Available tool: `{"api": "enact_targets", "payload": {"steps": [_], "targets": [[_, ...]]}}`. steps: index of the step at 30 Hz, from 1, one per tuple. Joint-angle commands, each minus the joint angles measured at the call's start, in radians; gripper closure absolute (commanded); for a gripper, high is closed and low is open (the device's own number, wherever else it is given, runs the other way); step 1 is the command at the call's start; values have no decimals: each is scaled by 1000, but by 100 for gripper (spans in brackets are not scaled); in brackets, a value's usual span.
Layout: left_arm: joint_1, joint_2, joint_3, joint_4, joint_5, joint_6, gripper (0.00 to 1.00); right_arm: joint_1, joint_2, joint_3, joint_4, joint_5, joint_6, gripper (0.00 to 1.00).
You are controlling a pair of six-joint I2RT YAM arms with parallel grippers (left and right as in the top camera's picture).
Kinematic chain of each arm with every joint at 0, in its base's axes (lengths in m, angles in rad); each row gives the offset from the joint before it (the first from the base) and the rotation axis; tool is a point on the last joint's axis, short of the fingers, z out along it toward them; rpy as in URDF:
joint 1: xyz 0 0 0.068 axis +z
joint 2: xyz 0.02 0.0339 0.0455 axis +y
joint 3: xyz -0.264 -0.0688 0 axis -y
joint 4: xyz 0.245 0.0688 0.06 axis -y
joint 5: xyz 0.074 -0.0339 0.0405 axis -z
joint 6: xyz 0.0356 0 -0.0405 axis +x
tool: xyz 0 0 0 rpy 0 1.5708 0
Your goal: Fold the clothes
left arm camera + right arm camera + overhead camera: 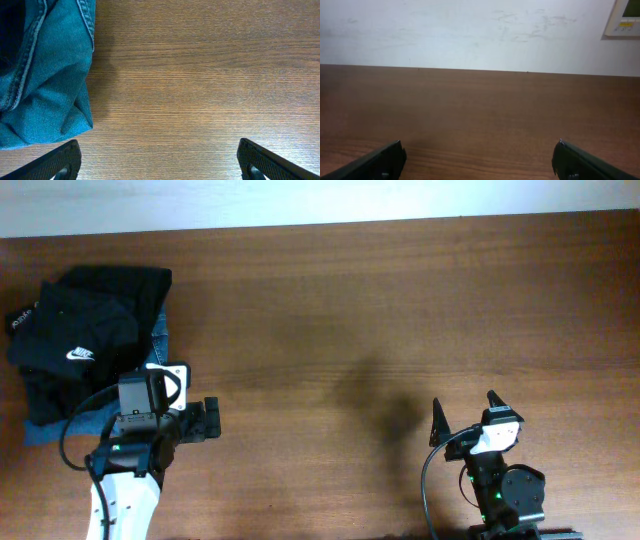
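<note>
The clothes lie in a pile [85, 330] at the table's far left. On top is a black garment with a white swoosh logo [80, 353], and another black piece shows white lettering [20, 318]. Blue denim [160, 332] sticks out under them and fills the left of the left wrist view [45, 75]. My left gripper [212, 420] is open and empty just right of the pile, over bare wood [160, 162]. My right gripper [465, 405] is open and empty at the front right, far from the clothes [480, 160].
The brown wooden table [380, 310] runs to a white wall at the back [470, 30]. A white wall panel [624, 19] shows at the top right of the right wrist view.
</note>
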Motion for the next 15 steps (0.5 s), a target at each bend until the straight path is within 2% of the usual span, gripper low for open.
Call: {"api": "enact_targets", "payload": {"steps": [1, 15], "targets": [[5, 0, -4, -1, -11, -10, 1, 9, -3, -5, -6, 5, -2, 1], [5, -39, -4, -1, -11, -10, 1, 9, -3, -5, -6, 5, -2, 1]]}}
